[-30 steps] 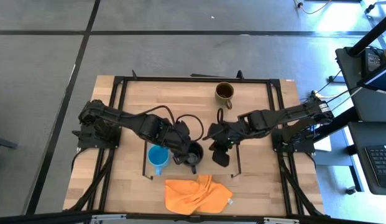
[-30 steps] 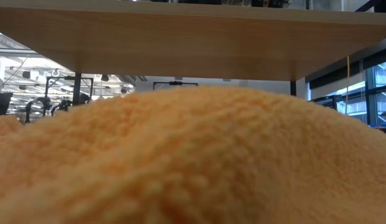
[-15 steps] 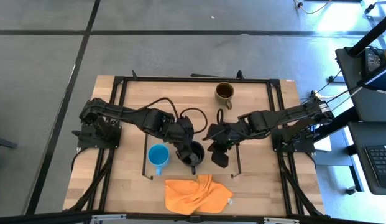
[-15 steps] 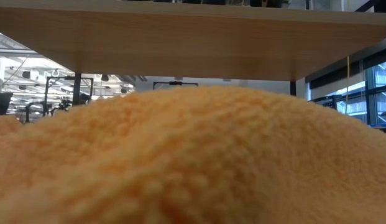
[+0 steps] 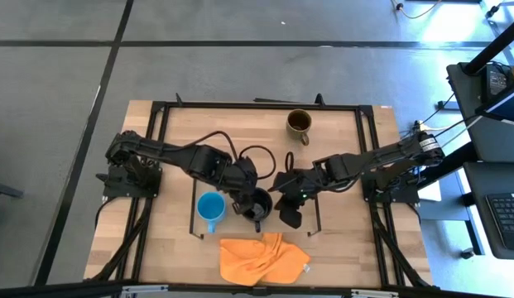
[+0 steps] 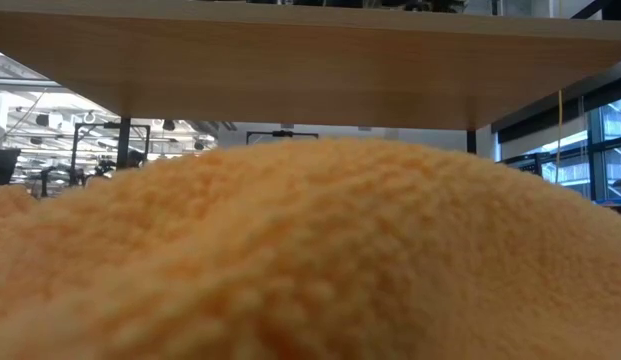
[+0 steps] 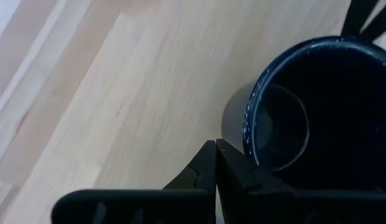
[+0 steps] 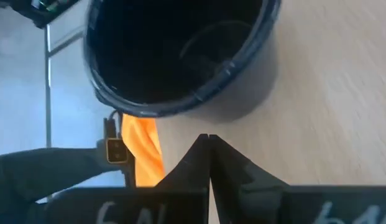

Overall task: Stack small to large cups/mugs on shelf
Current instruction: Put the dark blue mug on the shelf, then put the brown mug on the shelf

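Observation:
The black mug [image 5: 258, 204] stands upright on the shelf [image 5: 232, 225], with the small light-blue mug [image 5: 210, 207] to its left on the same board. The olive-brown mug [image 5: 299, 122] stands on the tabletop near the far edge. My left gripper [image 7: 215, 144] is shut, its tips low at the left side of the black mug [image 7: 304, 112]. My right gripper [image 8: 208, 137] is shut too. It sits just right of the black mug [image 8: 180, 56], with a strip of board showing between its tips and the mug. My left gripper has its shut fingertips right beside the black mug's outer wall [image 7: 233, 121], slanting down from the table's left. I cannot tell whether they touch it. The mug stands upright on the shelf.
An orange cloth [image 5: 263, 257] lies crumpled on the tabletop by the near edge, in front of the shelf. The cloth [image 6: 310, 260] fills most of the low view, under the shelf board [image 6: 310, 70]. Black frame rails run along the tabletop [image 5: 348, 240].
My right gripper has sunk toward the shelf and come a little closer to the black mug's right side, still shut. The mugs have kept their places.

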Motion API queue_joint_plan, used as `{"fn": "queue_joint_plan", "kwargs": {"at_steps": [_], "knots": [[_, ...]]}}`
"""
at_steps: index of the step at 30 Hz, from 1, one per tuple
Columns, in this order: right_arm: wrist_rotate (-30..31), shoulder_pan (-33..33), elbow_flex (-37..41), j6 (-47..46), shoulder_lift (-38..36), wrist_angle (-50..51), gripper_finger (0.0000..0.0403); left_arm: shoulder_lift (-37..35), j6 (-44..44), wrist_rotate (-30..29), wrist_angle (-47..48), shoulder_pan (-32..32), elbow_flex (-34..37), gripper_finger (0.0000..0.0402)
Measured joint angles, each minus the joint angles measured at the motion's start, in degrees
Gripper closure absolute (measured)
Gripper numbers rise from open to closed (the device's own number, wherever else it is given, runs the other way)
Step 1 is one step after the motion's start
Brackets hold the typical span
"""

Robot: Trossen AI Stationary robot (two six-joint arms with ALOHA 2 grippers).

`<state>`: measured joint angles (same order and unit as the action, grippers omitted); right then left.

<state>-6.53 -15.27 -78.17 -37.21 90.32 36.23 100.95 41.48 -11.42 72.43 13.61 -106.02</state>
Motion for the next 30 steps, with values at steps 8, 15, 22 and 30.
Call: {"fn": "queue_joint_plan", "kwargs": {"at_steps": [8,15,22,30], "knots": [[-0.15,0.11,0.0,0.13,0.21,-5.78,0.0397,0.0,-2.97,0.0,-3.72,-1.2,0.0,0.0401],[-0.72,0.13,0.02,0.32,0.48,-4.47,0.0397,0.0,-4.9,0.12,-3.94,-2.33,0.0,0.0401],[4.78,0.75,0.0,3.31,0.48,1.21,0.0397,0.0,-8.93,0.92,-4.26,-4.37,0.0,0.0401],[14.19,6.26,-1.6,7.22,-2.37,3.54,0.0383,-2.59,-16.12,0.26,-16.05,-7.06,-0.71,0.0398]]}}
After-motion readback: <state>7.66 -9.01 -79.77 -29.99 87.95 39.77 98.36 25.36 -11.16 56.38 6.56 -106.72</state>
